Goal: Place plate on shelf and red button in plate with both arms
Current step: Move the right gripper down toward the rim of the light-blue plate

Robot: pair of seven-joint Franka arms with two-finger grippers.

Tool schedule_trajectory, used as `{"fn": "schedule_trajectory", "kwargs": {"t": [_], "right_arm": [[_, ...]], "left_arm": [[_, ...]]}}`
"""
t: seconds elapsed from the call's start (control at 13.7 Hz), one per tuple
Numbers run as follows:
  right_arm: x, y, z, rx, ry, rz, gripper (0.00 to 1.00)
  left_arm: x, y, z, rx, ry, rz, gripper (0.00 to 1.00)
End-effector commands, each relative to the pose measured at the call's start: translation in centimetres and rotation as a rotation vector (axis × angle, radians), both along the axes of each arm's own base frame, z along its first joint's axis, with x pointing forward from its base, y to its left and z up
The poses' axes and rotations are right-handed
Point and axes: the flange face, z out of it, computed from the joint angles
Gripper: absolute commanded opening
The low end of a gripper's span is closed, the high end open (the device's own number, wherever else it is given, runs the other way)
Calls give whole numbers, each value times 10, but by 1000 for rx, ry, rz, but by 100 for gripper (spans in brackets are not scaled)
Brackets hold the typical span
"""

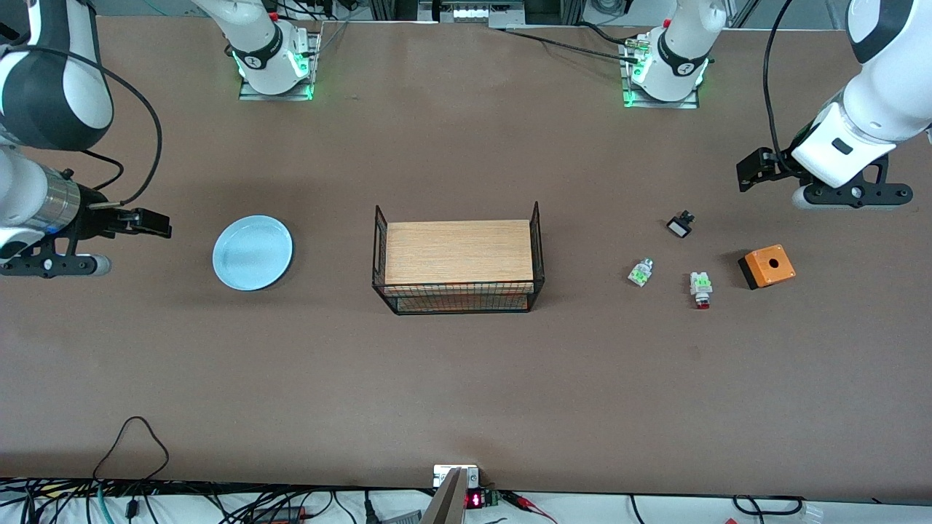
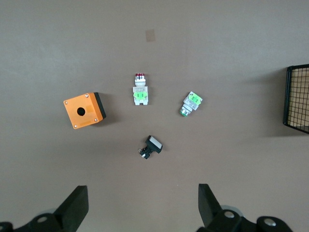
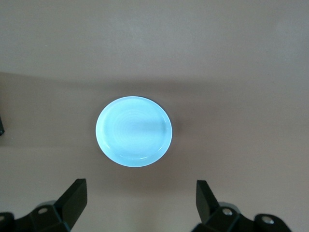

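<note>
The pale blue plate (image 1: 253, 252) lies flat on the table toward the right arm's end; it also shows in the right wrist view (image 3: 133, 131). The red button (image 1: 701, 288), white with a green top and a red tip, lies toward the left arm's end and shows in the left wrist view (image 2: 140, 90). My right gripper (image 1: 51, 266) hangs open and empty over the table at its end, beside the plate (image 3: 140, 205). My left gripper (image 1: 852, 195) hangs open and empty over the table's end, past the small parts (image 2: 142, 208).
A wire basket (image 1: 459, 297) holding a wooden board (image 1: 459, 251) stands mid-table; its corner shows in the left wrist view (image 2: 297, 99). Near the red button lie a white-green piece (image 1: 641, 272), a black-and-white piece (image 1: 681, 225) and an orange box (image 1: 767, 266).
</note>
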Motion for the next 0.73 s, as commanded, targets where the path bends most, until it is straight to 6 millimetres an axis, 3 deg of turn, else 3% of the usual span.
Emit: {"fn": "schedule_trajectory", "kwargs": {"t": [0.0, 0.15, 0.36, 0.66], "right_arm": [[14, -17, -31, 10, 18, -33, 100], [16, -20, -46, -3, 32, -35, 100], [14, -30, -88, -2, 45, -52, 100], [-26, -39, -152, 9, -6, -68, 100]], "left_arm": [[3, -1, 5, 19, 10, -20, 100], [3, 0, 4, 20, 13, -18, 100], [3, 0, 4, 20, 15, -16, 100], [3, -1, 5, 23, 12, -20, 100]]}}
